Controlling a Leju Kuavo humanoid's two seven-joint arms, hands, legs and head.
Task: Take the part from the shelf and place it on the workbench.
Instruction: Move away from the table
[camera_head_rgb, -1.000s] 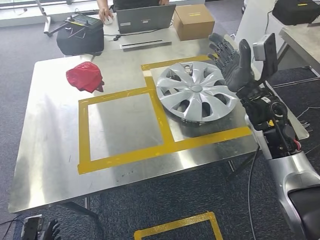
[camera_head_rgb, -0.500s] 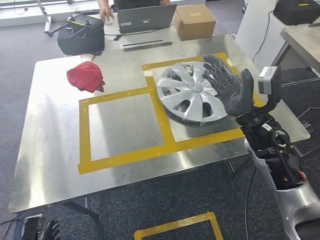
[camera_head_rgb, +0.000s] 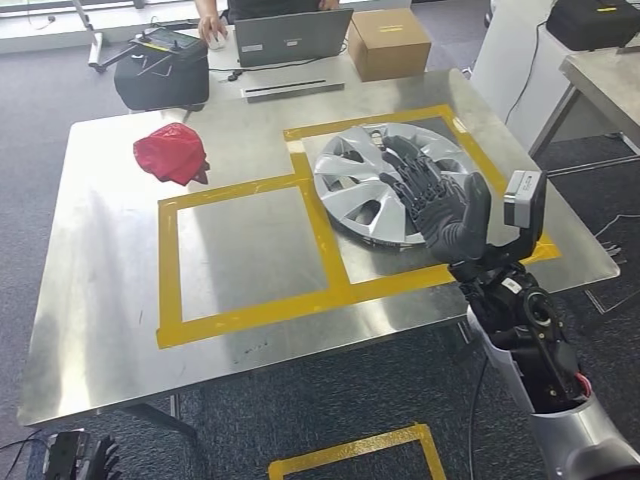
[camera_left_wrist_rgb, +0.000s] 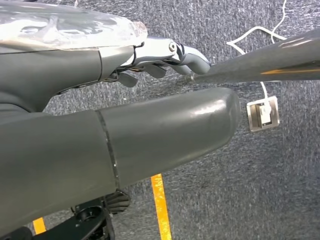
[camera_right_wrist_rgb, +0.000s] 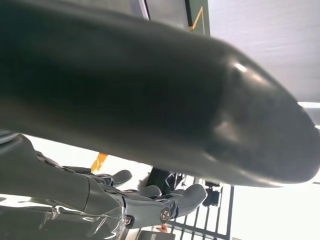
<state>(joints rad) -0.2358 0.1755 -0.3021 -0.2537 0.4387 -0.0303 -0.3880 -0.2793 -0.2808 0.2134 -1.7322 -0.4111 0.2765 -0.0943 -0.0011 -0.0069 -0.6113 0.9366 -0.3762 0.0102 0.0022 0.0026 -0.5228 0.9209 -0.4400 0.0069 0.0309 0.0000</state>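
Nearest to me, low at the left of the head view, my left robot hand (camera_head_rgb: 100, 460) hangs beside the surface (camera_head_rgb: 98, 300) over the grey carpet; the left wrist view shows its thumb and fingers (camera_left_wrist_rgb: 188, 52) stretched out with nothing in them. On my right, the right robot hand (camera_head_rgb: 441, 200) is raised over the near right part of the surface, fingers spread and holding nothing, its dark fingertips over the wheel cover (camera_head_rgb: 377, 180). Whether they touch it I cannot tell. The silver wheel cover lies flat inside the right-hand yellow tape frame (camera_head_rgb: 423, 275). Farther left sits a red cloth (camera_head_rgb: 170, 152). Beyond the surface stand a laptop (camera_head_rgb: 290, 38), a cardboard box (camera_head_rgb: 389, 42) and a black bag (camera_head_rgb: 160, 70), with a person's hand (camera_head_rgb: 211, 28) by the laptop.
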